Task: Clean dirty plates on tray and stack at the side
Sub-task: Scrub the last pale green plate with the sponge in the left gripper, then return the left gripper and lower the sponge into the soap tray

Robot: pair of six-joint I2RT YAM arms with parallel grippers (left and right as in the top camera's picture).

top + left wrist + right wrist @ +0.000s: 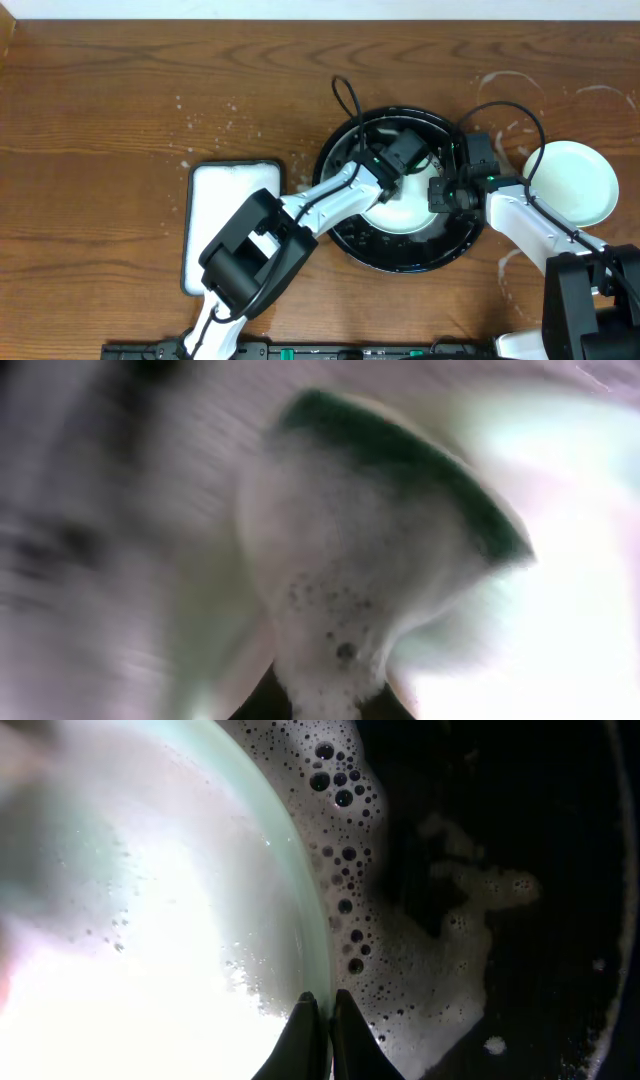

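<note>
Rim of the mint-green plate (150, 920) in the black tray (400, 262) is pinched by the right gripper (322, 1020) for steadiness; a sudsy sponge (370, 560) is clamped by the left gripper (325, 705) for scrubbing.

A round black tray (392, 256) is sitting right of the tabletop's centre, its wet basin carrying patches of bubbly white foam (440, 990). A pale mint plate (400, 215) is lying flat inside it, toward the tray's near side, its surface glistening with suds. A second plate (575, 180), pale and clean-looking, is resting right side up on the wood near the right edge, just beside the tray without touching it.
</note>
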